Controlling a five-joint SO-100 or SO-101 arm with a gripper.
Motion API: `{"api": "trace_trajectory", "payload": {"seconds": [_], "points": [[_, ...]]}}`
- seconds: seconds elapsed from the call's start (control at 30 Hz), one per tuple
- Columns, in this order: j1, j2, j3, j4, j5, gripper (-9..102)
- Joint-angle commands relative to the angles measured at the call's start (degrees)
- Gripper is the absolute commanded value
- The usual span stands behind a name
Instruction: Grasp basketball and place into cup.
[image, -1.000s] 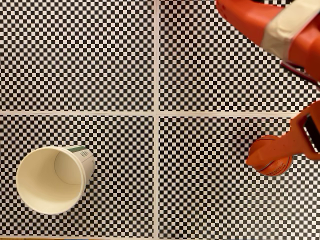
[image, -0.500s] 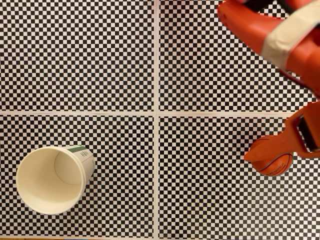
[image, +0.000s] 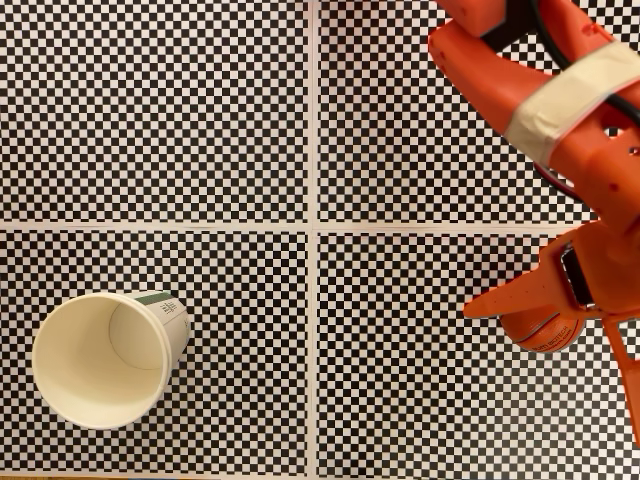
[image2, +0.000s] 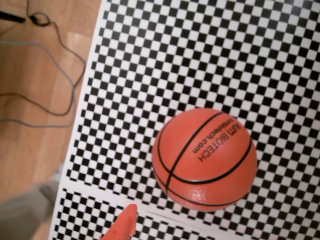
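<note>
Right of mat: basketball (image: 543, 331) under fingers (image: 510, 296); cup (image: 105, 358) upright, far left.

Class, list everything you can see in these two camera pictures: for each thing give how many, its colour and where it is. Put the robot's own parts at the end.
basketball: one, orange with black seams and small print, on the checkered mat at the right of the fixed view, partly under the arm.
cup: one, cream-white with a green band, standing open-mouthed at the lower left of the fixed view.
checkered mat: black and white squares split by pale lines into four panels, covering the table.
cable: thin, grey, looping on the brown wooden surface at the left of the wrist view.
arm: one, orange with a pale tape band, coming in from the upper right of the fixed view.
fingers: orange, spread on either side of the ball, not closed on it.
</note>
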Motion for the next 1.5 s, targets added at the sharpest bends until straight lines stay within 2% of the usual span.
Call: {"api": "trace_trajectory", "payload": {"seconds": [0.0, 0.67, 1.47], "points": [[0.35, 0.62, -12.92, -0.53, -0.35, 66], [0.88, -0.62, -14.15, -6.33, -0.62, 66], [0.88, -2.37, -14.15, -9.14, -0.35, 68]]}}
